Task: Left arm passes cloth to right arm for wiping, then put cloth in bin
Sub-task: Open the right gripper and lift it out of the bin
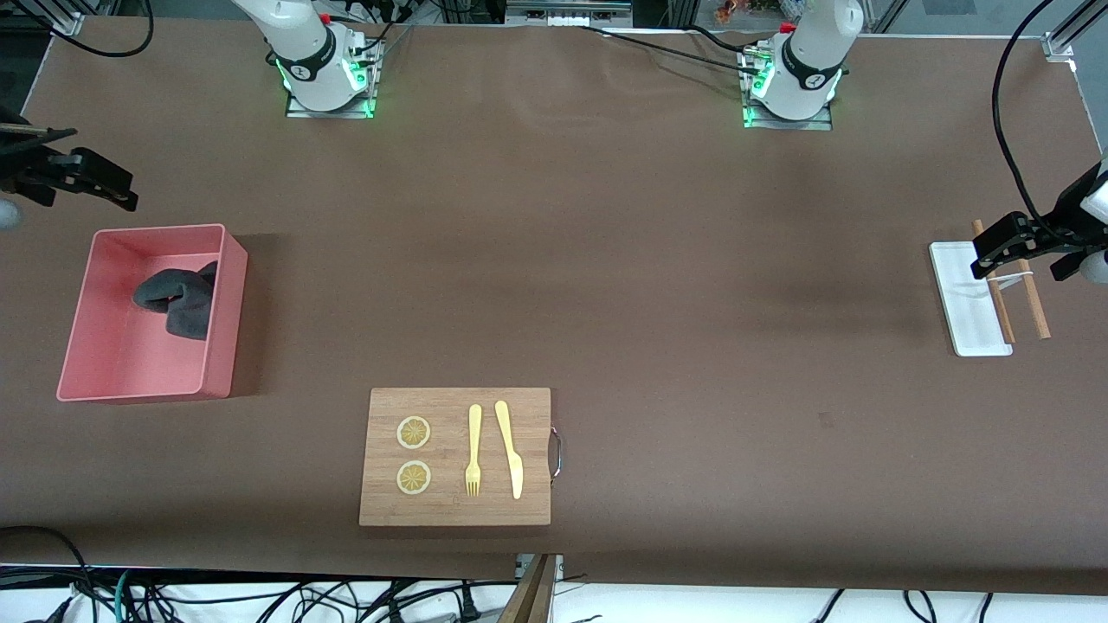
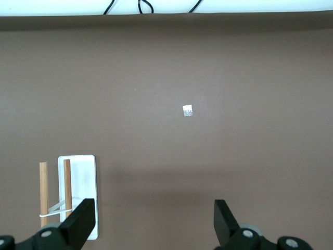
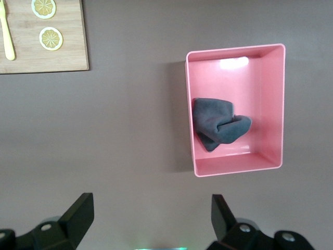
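The charcoal-grey cloth (image 1: pixel 180 301) lies crumpled in the salmon-pink bin (image 1: pixel 223 333), against the wall toward the table's middle. It also shows in the right wrist view (image 3: pixel 218 124) in the bin (image 3: pixel 239 165). My right gripper (image 1: pixel 117 192) is open and empty, up in the air by the bin's corner at the right arm's end of the table; its own view (image 3: pixel 152 214) shows bare table between the fingers. My left gripper (image 1: pixel 991 255) is open and empty over the small white tray (image 1: pixel 974 329); its own view (image 2: pixel 154 219) shows bare table between the fingers.
A wooden board (image 1: pixel 455 510) with two lemon slices (image 1: pixel 414 433), a yellow fork (image 1: pixel 473 450) and a yellow knife (image 1: pixel 510 448) lies near the front camera. Two wooden sticks (image 1: pixel 1034 311) run along the white tray's side, as the left wrist view (image 2: pixel 43 190) shows. A small white tag (image 2: pixel 188 110) lies on the table.
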You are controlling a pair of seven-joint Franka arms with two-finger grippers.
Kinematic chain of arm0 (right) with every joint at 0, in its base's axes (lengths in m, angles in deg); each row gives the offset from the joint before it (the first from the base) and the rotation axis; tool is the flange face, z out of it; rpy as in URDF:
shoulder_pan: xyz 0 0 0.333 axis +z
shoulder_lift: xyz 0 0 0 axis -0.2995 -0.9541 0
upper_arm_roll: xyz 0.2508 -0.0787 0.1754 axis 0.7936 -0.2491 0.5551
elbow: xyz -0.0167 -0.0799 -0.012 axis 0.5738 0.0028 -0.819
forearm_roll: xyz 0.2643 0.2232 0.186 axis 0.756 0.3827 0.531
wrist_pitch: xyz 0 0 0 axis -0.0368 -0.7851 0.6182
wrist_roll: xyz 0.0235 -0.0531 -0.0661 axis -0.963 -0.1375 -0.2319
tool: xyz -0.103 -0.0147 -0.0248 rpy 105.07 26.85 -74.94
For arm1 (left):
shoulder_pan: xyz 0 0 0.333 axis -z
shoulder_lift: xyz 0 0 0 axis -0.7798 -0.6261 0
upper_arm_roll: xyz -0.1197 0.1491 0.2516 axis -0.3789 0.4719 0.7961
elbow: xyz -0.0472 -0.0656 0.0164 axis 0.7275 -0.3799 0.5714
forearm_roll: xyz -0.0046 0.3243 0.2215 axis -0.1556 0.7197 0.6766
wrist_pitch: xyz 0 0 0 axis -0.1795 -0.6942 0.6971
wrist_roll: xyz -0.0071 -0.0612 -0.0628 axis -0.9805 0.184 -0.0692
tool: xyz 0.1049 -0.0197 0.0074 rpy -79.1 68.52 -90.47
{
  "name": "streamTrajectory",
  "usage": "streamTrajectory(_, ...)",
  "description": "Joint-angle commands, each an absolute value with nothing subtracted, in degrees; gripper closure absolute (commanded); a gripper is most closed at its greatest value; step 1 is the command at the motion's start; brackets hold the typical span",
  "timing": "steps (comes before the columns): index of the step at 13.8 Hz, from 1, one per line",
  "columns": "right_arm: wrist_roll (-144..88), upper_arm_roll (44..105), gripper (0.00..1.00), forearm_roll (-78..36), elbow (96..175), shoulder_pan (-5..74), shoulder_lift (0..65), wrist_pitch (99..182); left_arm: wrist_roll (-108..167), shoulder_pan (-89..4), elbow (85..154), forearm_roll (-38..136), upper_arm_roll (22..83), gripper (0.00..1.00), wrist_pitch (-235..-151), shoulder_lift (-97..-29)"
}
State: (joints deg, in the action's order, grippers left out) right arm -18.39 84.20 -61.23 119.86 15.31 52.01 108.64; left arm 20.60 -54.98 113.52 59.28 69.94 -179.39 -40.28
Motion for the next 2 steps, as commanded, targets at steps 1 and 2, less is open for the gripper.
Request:
streamTrajectory(1, -17.24, 85.57, 0.00, -61.44, 120.78, 14.00, 51.55, 109.19, 21.01, -55.02, 111.64, 60.18, 69.62, 0.00, -178.00, -41.28)
streamTrajectory(2, -17.24, 85.57, 0.00, -61.36, 119.73, 14.00, 51.10, 109.01, 20.92, -55.02, 111.64, 60.18, 69.62, 0.00, -178.00, -41.55)
